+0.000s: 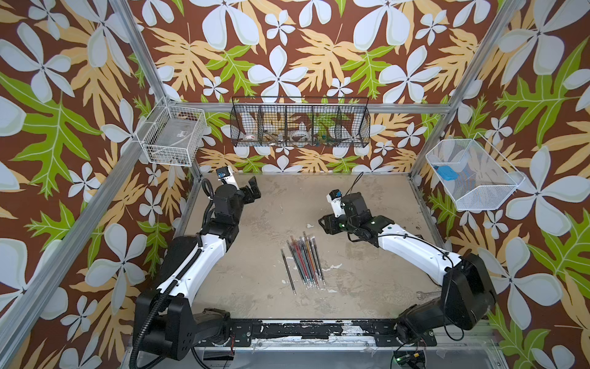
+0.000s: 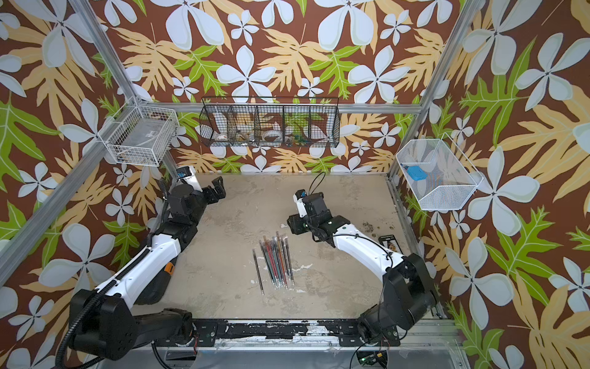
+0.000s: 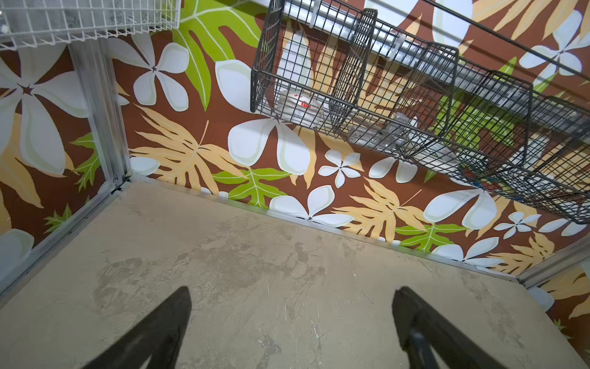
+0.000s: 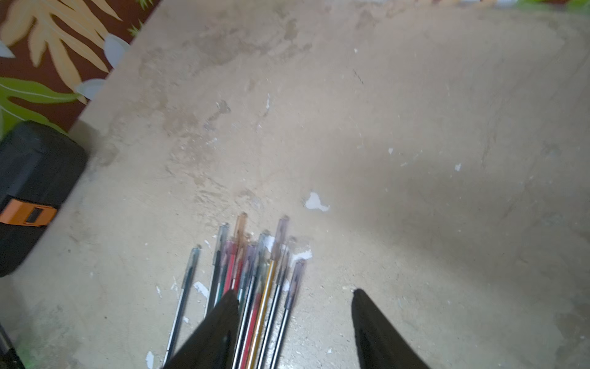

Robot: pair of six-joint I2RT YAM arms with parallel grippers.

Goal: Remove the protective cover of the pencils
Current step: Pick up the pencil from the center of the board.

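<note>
The left tool [image 3: 292, 292] gapes wide and empty, well away from the pencils [image 1: 305, 263] on the table [image 1: 367, 278]. They lie near-parallel close under the right tool [image 4: 295, 294] — jaws parted, holding nothing — shafts running away from it, the protective cover [image 4: 281, 236] on the near ends, so I judge that arm better placed.

This is a robot test booth in a lab rather than a home. Aluminium frame posts [image 1: 143, 60] box in a small, scuffed worktop [image 1: 281, 204], and flowered wallpaper [image 1: 319, 57] lines the three walls like a backdrop. Two black-and-white robot arms, the left arm [image 1: 204, 255] and the right arm [image 1: 415, 252], are mounted on a metal rail [image 1: 287, 329] at the front edge. Wire baskets [image 1: 351, 127] of odds and ends hang from the frame.
</note>
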